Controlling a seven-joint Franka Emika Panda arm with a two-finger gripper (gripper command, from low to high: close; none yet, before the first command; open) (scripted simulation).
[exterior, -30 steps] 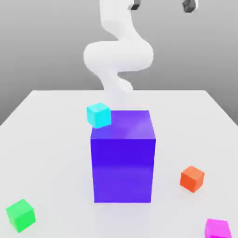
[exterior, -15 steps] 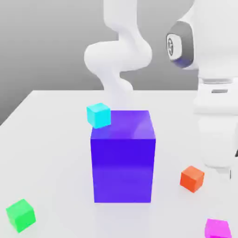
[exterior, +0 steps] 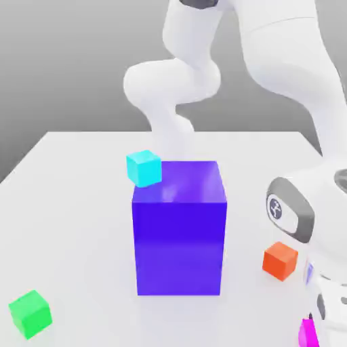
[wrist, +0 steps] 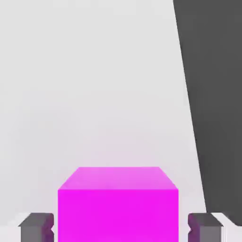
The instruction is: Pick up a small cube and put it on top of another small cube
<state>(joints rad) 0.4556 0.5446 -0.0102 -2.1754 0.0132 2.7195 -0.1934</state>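
We read this as the grasp step. In the hand view the magenta cube sits squarely between the two grey fingertips, which stand a little apart from its side faces, so we judge the gripper still open around it. In the exterior view the cube is still on the white table, at about 4 o'clock from the big blue-violet block, mostly hidden behind the arm's wrist. Not yet lifted, as far as we can tell.

Candidate targets: orange cube nearest, at 3 o'clock from the block; green cube at 8 o'clock; cyan cube at 11 o'clock.

Next move calls for closing the gripper on the cube, then a straight lift, then squaring the cube above the chosen target before release.
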